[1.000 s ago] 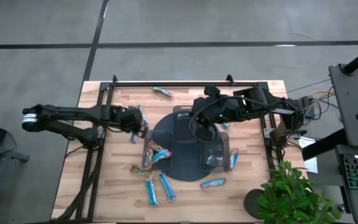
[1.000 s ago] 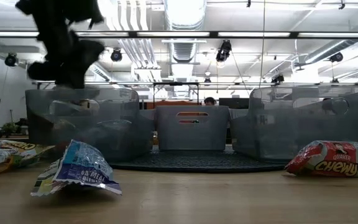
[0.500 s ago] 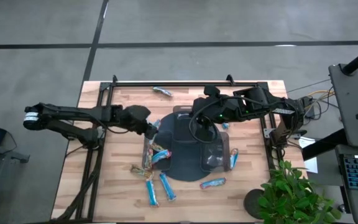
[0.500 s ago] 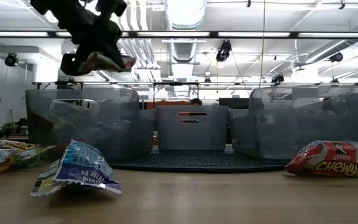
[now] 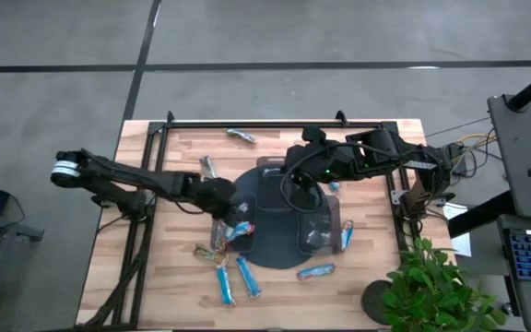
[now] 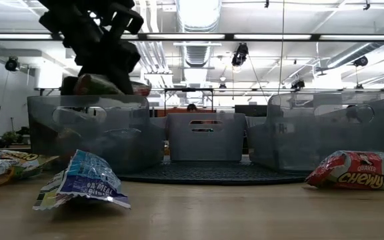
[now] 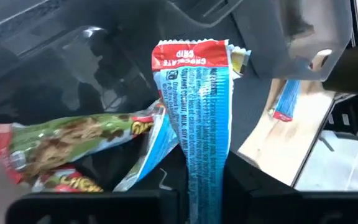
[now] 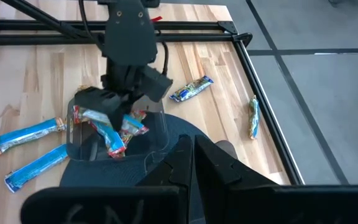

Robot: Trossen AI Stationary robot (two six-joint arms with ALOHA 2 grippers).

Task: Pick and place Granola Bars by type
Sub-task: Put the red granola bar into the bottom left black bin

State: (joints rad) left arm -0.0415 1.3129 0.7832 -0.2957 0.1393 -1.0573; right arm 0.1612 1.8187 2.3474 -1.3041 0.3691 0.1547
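Since a second ago the left arm has swung from the bench's left part over to the clear bin on the dark round tray's left side, carrying a bar with it.

From the high view, the left gripper (image 5: 221, 195) hangs over that left bin (image 5: 230, 227), which already holds several granola bars (image 5: 238, 230). More bars lie on the wooden bench (image 5: 155, 277): two light blue ones (image 5: 237, 279) in front of the tray, one (image 5: 315, 271) at its right front, one (image 5: 241, 136) near the far rail. The right gripper (image 5: 295, 166) waits over the tray's (image 5: 275, 249) far side, jaws closed on nothing.

From the low view, the left gripper (image 6: 102, 73) sits just above the left bin's (image 6: 92, 130) rim. A crumpled blue wrapper (image 6: 82, 181) and a red Chewy bar (image 6: 355, 170) lie on the bench in front.

In the left wrist view, the jaws pinch a light blue bar (image 7: 204, 124) (its red end reads chocolate chip), which stands up over a green-wrapped bar (image 7: 67, 140) inside the bin.

In the right wrist view, the left gripper (image 8: 114, 118) is down at the bin among red and blue wrappers.
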